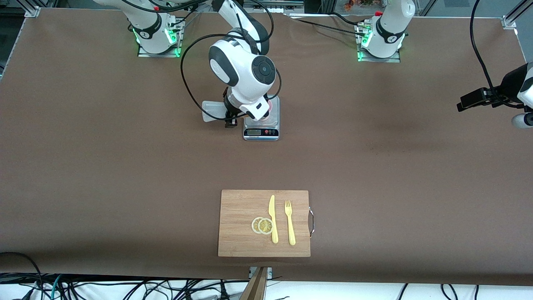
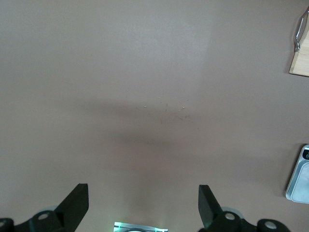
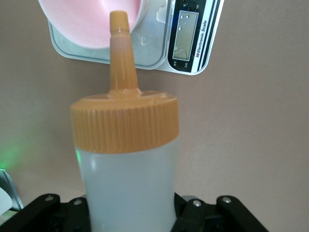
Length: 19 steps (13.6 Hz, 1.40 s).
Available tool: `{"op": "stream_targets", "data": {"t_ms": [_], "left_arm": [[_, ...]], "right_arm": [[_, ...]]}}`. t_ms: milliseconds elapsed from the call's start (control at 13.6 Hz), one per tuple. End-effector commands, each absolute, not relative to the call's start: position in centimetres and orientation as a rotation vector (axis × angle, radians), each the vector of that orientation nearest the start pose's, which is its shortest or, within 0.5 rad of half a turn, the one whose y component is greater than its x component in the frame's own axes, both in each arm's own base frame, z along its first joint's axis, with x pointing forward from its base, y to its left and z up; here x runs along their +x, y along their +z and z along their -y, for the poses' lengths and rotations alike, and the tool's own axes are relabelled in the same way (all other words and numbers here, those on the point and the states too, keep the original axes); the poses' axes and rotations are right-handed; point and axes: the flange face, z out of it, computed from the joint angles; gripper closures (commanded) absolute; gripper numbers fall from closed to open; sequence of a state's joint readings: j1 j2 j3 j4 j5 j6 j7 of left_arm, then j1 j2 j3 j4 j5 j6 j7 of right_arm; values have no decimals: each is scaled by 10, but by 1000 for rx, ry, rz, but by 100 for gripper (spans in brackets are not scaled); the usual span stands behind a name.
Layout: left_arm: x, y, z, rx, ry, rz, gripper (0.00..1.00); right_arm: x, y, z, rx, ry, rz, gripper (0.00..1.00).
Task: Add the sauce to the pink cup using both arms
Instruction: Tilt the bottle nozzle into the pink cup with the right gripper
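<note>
Right gripper [image 1: 230, 121], fingers clamped on the sauce bottle [image 3: 128, 159], holds it tipped beside the scale [image 1: 261, 132], the orange nozzle aimed at the pink cup [image 3: 91, 21] standing on the scale's platform. Nearest the front camera lies a wooden cutting board [image 1: 239, 233] with knife, fork and lemon slices. Left gripper [image 2: 142, 205] waits with fingers spread over bare table toward the left arm's end.

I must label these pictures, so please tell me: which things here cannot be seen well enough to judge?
- Pink cup: front view, mostly hidden under the right arm; right wrist view, cut by the edge.
- Scale display: digits too small everywhere.
- Sauce level: not readable through the cloudy bottle.
- Right gripper: fingers largely covered by the bottle.
- Cutting board: left wrist view shows only a corner.
</note>
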State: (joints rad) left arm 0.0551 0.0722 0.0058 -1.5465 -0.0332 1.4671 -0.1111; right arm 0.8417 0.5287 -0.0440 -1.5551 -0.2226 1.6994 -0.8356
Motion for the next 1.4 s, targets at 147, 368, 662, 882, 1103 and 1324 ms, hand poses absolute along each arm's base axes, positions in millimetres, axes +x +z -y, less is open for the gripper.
{"op": "stream_targets", "data": {"t_ms": [147, 368, 662, 882, 1103, 1324], "left_arm": [[561, 589, -28, -3163, 251, 284, 0], [561, 589, -28, -3163, 251, 282, 0], [561, 589, -28, -3163, 251, 282, 0], [562, 588, -28, -3163, 251, 282, 0], [562, 588, -28, -3163, 251, 282, 0], [563, 586, -28, -3163, 254, 282, 0]], "right_arm": [[462, 322, -455, 1857, -576, -2124, 100], [462, 321, -454, 1844, -582, -2122, 100], [461, 321, -455, 1836, -591, -2127, 100], [457, 320, -458, 1826, -593, -2132, 100], [454, 321, -461, 1802, -589, -2135, 100], [448, 319, -463, 1719, -629, -2171, 100]]}}
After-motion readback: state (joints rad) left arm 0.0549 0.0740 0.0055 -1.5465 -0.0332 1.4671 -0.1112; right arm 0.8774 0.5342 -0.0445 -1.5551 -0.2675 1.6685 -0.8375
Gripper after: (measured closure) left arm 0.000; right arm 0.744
